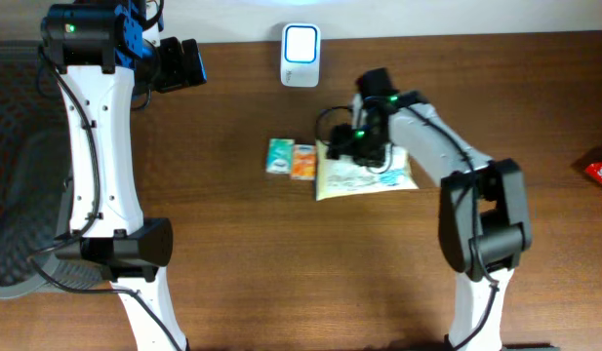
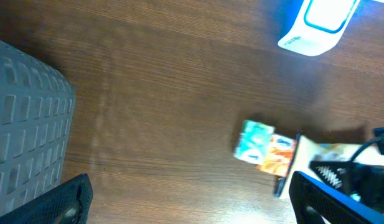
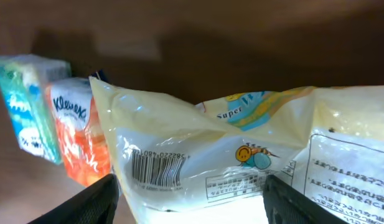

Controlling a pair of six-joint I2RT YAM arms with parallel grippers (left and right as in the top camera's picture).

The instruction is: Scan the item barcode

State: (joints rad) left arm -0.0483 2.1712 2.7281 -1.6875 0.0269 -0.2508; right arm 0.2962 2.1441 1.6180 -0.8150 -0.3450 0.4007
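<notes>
A pale yellow plastic bag (image 1: 364, 177) lies mid-table with its barcode (image 3: 155, 168) facing the right wrist camera. My right gripper (image 1: 365, 146) (image 3: 188, 200) straddles the bag's left end. The bag fills the gap, both fingers press its sides, and the film between them is creased. The white scanner (image 1: 301, 56) (image 2: 319, 25) with a blue-rimmed window stands at the table's far edge. My left gripper (image 1: 186, 64) (image 2: 192, 205) hangs open and empty over bare wood at the back left, far from the bag.
A teal tissue pack (image 1: 279, 156) (image 3: 27, 112) and an orange Kleenex pack (image 1: 302, 161) (image 3: 76, 130) lie side by side against the bag's left end. A red packet (image 1: 601, 171) sits at the right edge. A grey plastic basket (image 1: 13, 175) stands at the left of the table.
</notes>
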